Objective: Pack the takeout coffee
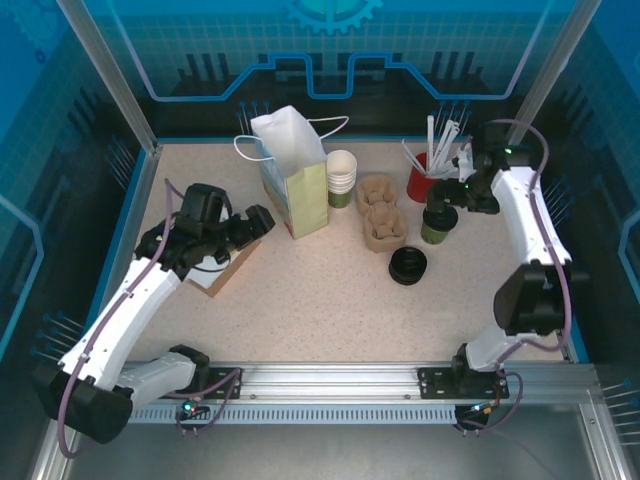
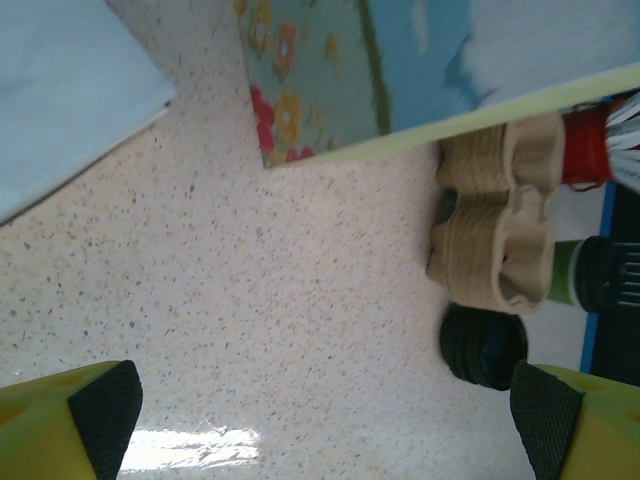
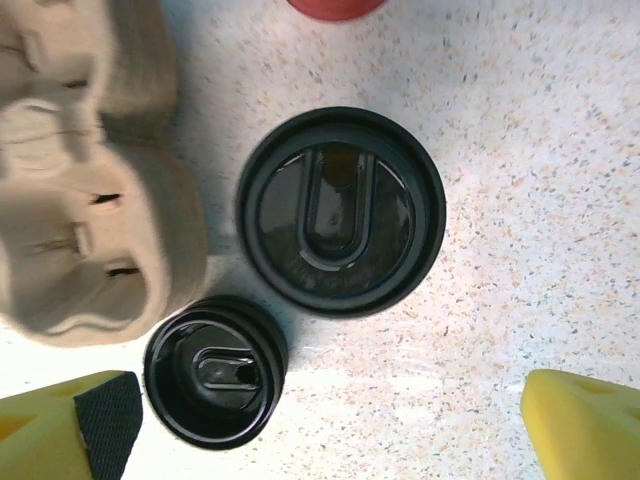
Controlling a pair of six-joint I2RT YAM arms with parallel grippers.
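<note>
Two sets of fingers are standing wide apart over the speckled worktop (image 1: 320, 310), and neither is holding anything. Over on the left, the left fingers (image 2: 100, 410) are hanging spread above bare worktop, touching nothing. They are sitting beside a small brown box (image 1: 224, 270) and near the flowered paper bag (image 1: 295, 170), which is standing upright with its handles up.

Moving right, a stack of lidless cups (image 1: 341, 178) is sitting just beside the bag. Next a cardboard cup carrier (image 1: 382, 212) is lying flat, with a loose stack of black lids (image 1: 408, 266) near its front corner. The takeout coffee (image 1: 437, 228) is standing upright just right of the carrier, in front of a red holder (image 1: 420, 183) of white sticks. The right fingers (image 3: 85, 430) are hovering spread above the coffee, its round cap (image 3: 340, 210) showing in the right wrist view, clear of both tips.

Blue panels and aluminium posts are closing in the back and sides. The widest open stretch of worktop is lying in the middle and front, between the two arms.
</note>
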